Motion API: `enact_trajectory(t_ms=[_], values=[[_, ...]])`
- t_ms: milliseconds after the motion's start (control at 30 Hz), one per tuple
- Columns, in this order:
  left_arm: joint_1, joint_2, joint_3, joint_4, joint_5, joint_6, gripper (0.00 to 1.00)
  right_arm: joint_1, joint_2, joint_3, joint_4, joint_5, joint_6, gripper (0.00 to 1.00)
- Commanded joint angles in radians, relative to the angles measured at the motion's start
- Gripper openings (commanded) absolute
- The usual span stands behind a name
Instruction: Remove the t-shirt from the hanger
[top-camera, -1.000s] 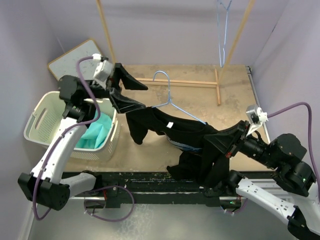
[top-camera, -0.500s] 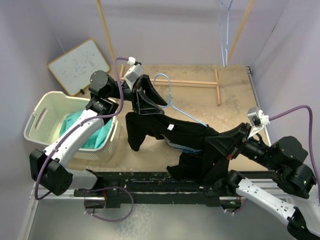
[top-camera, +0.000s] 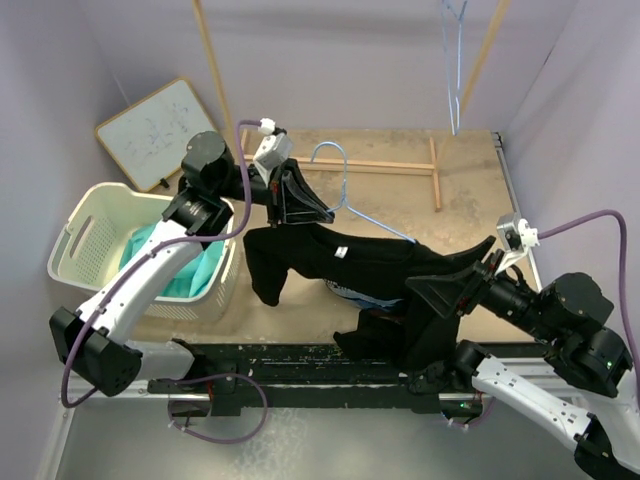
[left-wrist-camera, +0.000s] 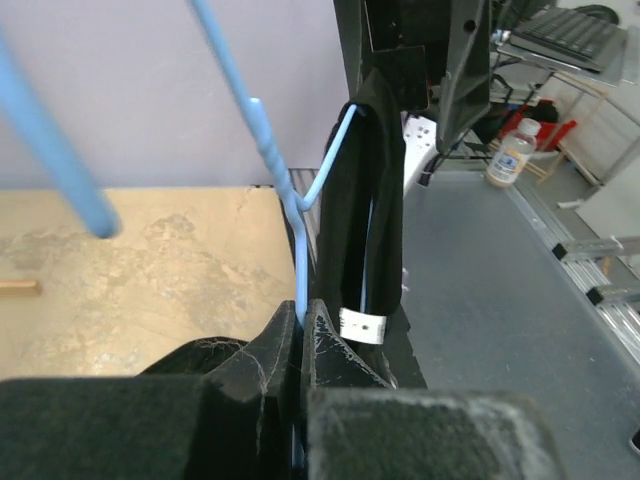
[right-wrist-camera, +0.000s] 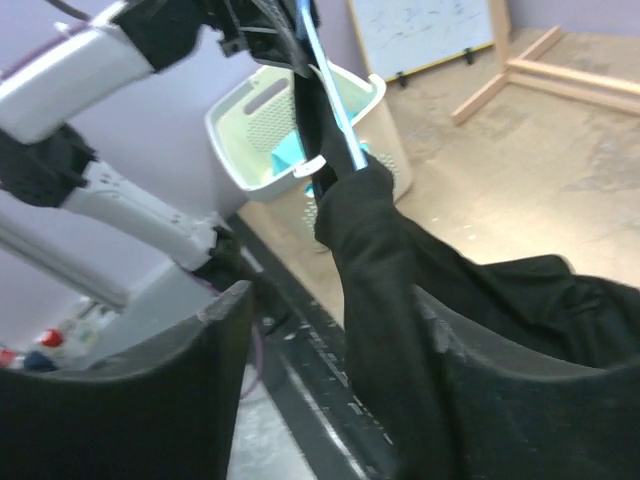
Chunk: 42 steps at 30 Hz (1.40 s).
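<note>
A black t-shirt (top-camera: 370, 265) hangs on a light blue wire hanger (top-camera: 340, 185) above the tabletop. My left gripper (top-camera: 303, 205) is shut on the hanger's wire just below its hook. In the left wrist view the blue hanger (left-wrist-camera: 300, 240) runs straight between the pinched jaws of that gripper (left-wrist-camera: 300, 320), with the t-shirt (left-wrist-camera: 360, 200) and its white label (left-wrist-camera: 362, 325) just beyond. My right gripper (top-camera: 452, 275) stands open at the shirt's lower right. In the right wrist view the t-shirt (right-wrist-camera: 400, 290) drapes loosely between that gripper's (right-wrist-camera: 340, 305) spread fingers.
A white laundry basket (top-camera: 85, 225) holding teal cloth (top-camera: 190, 265) sits at the left. A whiteboard (top-camera: 160, 120) leans on the back wall. A wooden rack frame (top-camera: 400, 165) stands behind, with another wire hanger (top-camera: 455, 60) hanging from it.
My left gripper moved slightly right beside the hanger and shut on its wire. The right gripper opened, loosening its hold on the shirt.
</note>
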Motion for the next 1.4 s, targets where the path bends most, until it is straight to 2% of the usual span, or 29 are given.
enact_trajectory(t_ms=[0,100,200,333,400,433,467,533,567,667,733,800,867,967,1067,1167,1333,1367], values=[[-0.004,-0.101,0.127,-0.339,-0.16,0.314,0.0,-0.002,-0.03,0.019,-0.049,0.116,-0.011,0.72],[-0.004,-0.128,0.168,-0.445,-0.193,0.386,0.0,-0.002,-0.083,0.021,-0.101,0.166,-0.012,0.8],[-0.004,-0.136,0.186,-0.467,-0.195,0.397,0.0,-0.002,-0.109,0.001,-0.106,0.15,-0.014,0.81],[-0.004,-0.133,0.199,-0.469,-0.176,0.387,0.0,-0.002,-0.105,-0.034,-0.096,0.133,-0.032,0.76],[-0.004,-0.13,0.204,-0.465,-0.16,0.375,0.0,-0.002,-0.101,-0.056,-0.071,0.12,-0.043,0.7],[-0.004,-0.13,0.203,-0.46,-0.155,0.37,0.0,-0.002,-0.099,-0.065,-0.055,0.119,-0.046,0.62],[-0.004,-0.132,0.206,-0.46,-0.156,0.37,0.0,-0.002,-0.094,-0.071,-0.042,0.128,-0.049,0.48],[-0.004,-0.141,0.207,-0.485,-0.178,0.393,0.0,-0.002,-0.072,-0.056,-0.056,0.204,-0.047,0.11],[-0.004,-0.144,0.208,-0.504,-0.192,0.411,0.0,-0.002,-0.058,-0.04,-0.088,0.283,-0.034,0.0],[-0.004,-0.159,0.209,-0.568,-0.225,0.457,0.0,-0.002,-0.025,0.0,-0.21,0.607,0.027,0.0],[-0.004,-0.176,0.194,-0.586,-0.239,0.472,0.0,0.001,-0.006,0.026,-0.329,0.846,0.154,0.0],[-0.003,-0.197,0.174,-0.6,-0.264,0.483,0.0,0.002,0.001,0.038,-0.36,0.963,0.179,0.0],[-0.003,-0.217,0.164,-0.615,-0.283,0.499,0.0,0.002,0.016,0.078,-0.466,1.059,0.279,0.0],[-0.003,-0.237,0.163,-0.639,-0.318,0.52,0.0,0.002,0.001,0.102,-0.542,1.135,0.382,0.0],[-0.003,-0.263,0.163,-0.634,-0.349,0.524,0.0,0.003,-0.034,0.12,-0.623,1.173,0.456,0.0],[-0.003,-0.275,0.154,-0.589,-0.351,0.496,0.0,0.007,-0.062,0.095,-0.545,1.109,0.378,0.0],[-0.003,-0.245,0.121,-0.46,-0.335,0.416,0.0,0.007,0.031,0.044,-0.237,0.787,0.089,0.02],[-0.003,-0.231,0.12,-0.441,-0.333,0.404,0.0,0.007,0.051,0.041,-0.194,0.709,0.047,0.11]])
